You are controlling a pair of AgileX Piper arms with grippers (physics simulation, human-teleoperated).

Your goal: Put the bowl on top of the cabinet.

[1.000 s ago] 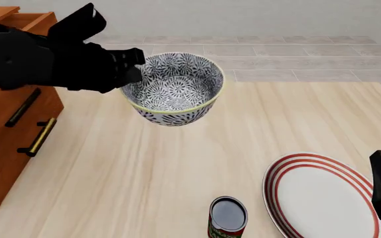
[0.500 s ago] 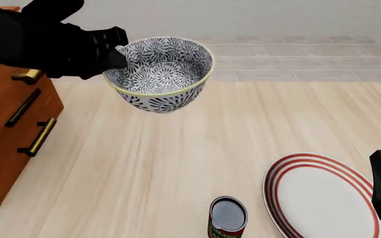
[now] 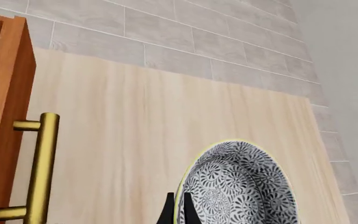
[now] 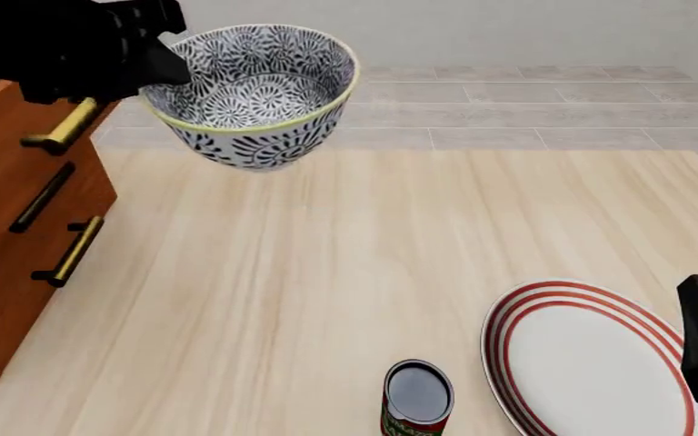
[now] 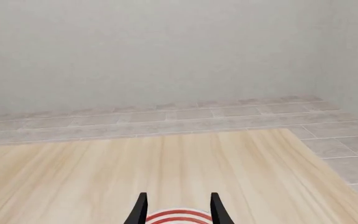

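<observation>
- Right now your left gripper point(image 4: 170, 56) is clamped on the rim of the bowl point(image 4: 252, 94), one finger inside and one outside, as the left wrist view shows.
- The bowl hangs clear above the table point(image 4: 362, 254), tilted a little, just beside the upper edge of the cabinet point(image 4: 10, 227) and not over its top.
- The cabinet's top drawer point(image 3: 5, 107) stands pulled out, its brass handle point(image 4: 64, 127) near the bowl.
- Your right gripper point(image 5: 177, 210) has its fingers apart, holding nothing, above the red-ringed plate point(image 4: 592, 363).
- A can point(image 4: 417, 400) stands near the plate's left side.
</observation>
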